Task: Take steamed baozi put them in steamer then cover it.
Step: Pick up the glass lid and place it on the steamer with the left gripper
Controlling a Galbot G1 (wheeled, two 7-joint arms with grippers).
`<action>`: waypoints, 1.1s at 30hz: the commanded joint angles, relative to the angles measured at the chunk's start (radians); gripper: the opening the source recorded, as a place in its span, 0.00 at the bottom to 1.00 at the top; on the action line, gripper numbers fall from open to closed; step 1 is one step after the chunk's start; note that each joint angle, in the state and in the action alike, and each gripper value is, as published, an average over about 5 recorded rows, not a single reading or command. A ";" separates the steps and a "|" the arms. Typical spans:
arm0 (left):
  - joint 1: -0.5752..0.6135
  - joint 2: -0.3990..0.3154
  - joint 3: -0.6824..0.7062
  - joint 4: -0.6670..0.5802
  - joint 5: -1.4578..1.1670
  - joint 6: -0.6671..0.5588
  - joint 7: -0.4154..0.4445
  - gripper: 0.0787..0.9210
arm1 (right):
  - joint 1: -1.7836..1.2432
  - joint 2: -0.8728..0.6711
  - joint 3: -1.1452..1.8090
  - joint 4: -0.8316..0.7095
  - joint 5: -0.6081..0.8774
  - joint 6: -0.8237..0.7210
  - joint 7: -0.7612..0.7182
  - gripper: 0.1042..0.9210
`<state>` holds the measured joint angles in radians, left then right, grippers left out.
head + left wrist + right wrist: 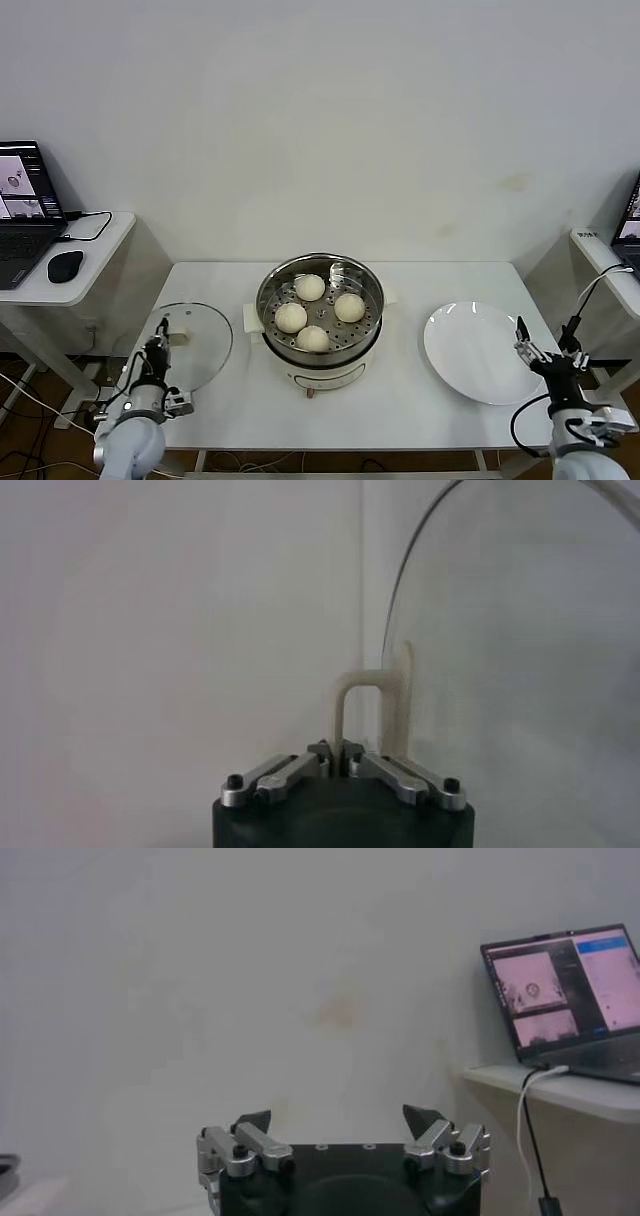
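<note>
Several cream-white baozi (310, 287) sit inside the shiny steamer (372, 277), which stands on its white pot base (322, 377) at the table's middle. The glass cover (205, 352) is at the table's left, over the tabletop. My left gripper (160, 338) is at the cover's handle. In the left wrist view this gripper (338, 752) is shut on one leg of the cream handle (388, 695), with the glass cover (520, 630) beside it. My right gripper (538, 346) waits open and empty by the table's right edge; the right wrist view shows the right gripper (338, 1120) holding nothing.
A white plate (478, 352) with nothing on it lies right of the steamer. A side table (70, 285) at the left carries a laptop (25, 210) and a mouse (65, 265). Another side table (600, 255) with a cable stands at the right.
</note>
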<state>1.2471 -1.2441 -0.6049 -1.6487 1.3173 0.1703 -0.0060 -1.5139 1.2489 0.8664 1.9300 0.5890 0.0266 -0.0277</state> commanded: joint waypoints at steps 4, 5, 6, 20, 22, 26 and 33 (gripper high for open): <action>0.019 0.082 -0.052 -0.245 0.020 0.117 0.138 0.06 | -0.003 0.002 0.010 0.028 -0.010 -0.043 0.008 0.88; 0.016 0.088 -0.054 -0.252 0.018 0.118 0.147 0.06 | -0.004 0.003 0.011 0.029 -0.010 -0.042 0.008 0.88; 0.012 0.094 -0.055 -0.259 0.016 0.118 0.157 0.06 | -0.005 0.003 0.011 0.030 -0.010 -0.041 0.009 0.88; -0.029 0.126 0.192 -0.513 -0.042 0.431 0.270 0.06 | 0.011 0.018 0.011 0.034 -0.046 -0.059 0.014 0.88; -0.046 0.111 0.220 -0.527 -0.029 0.433 0.284 0.06 | 0.014 0.025 0.008 0.030 -0.055 -0.059 0.013 0.88; -0.085 0.072 0.276 -0.515 -0.002 0.432 0.317 0.06 | 0.021 0.035 0.005 0.022 -0.067 -0.059 0.012 0.88; -0.158 -0.033 0.380 -0.400 0.061 0.429 0.317 0.06 | 0.036 0.048 0.015 0.014 -0.084 -0.059 0.010 0.88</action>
<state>1.1729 -1.1806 -0.3861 -2.0821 1.3240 0.5280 0.2657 -1.4863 1.2871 0.8783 1.9505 0.5245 -0.0292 -0.0168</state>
